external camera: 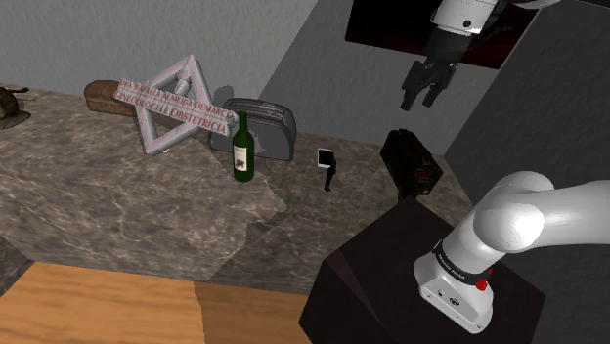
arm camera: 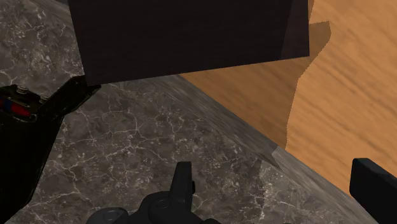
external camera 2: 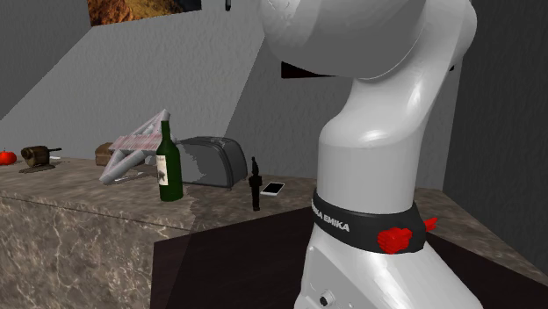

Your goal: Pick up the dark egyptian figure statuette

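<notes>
The dark statuette (external camera: 328,179) stands upright on the marbled bench (external camera: 117,210), a thin black figure just beside a white-faced phone (external camera: 324,156) that lies flat. In the second exterior view the statuette (external camera 2: 255,184) stands between the phone (external camera 2: 273,188) and a grey toaster (external camera 2: 211,161). A green wine bottle (external camera: 242,147) stands nearer the bench's front edge, on the shoulder view's left of the figure. Beyond the bottle a grey triangular frame (external camera: 166,106) with a lettered band leans by the toaster (external camera: 264,125). A dark boxy object (external camera: 411,164) sits on the statuette's other side, close to the black stand (external camera: 381,283). The end effector (external camera: 419,103) hangs high above the bench, pointing down over that dark object and well apart from the statuette. Its fingers are spread and hold nothing.
</notes>
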Controlling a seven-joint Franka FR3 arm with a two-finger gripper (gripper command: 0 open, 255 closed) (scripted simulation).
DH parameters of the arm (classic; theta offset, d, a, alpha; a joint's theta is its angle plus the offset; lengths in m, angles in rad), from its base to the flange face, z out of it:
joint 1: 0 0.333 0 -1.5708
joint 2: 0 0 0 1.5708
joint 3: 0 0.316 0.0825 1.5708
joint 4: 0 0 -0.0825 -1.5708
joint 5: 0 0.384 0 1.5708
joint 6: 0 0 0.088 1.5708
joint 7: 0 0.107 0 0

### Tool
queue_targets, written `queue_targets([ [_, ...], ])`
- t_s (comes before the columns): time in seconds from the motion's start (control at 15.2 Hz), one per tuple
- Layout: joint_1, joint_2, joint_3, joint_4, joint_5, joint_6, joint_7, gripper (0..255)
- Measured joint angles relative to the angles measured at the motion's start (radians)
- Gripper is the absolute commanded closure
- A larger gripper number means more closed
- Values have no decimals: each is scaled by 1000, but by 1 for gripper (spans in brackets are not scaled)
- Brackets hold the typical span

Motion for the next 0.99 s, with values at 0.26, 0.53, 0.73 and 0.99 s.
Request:
queue_targets([
  [0.26, -6, 17, -9, -56, -6, 78, -14, 0],
  [0.53, -18, 76, -27, -129, -18, 220, -40, 0],
  [0.73, -26, 146, -39, -172, -23, 342, -57, 0],
  [0.99, -36, 253, -57, -203, -28, 493, -83, 0],
])
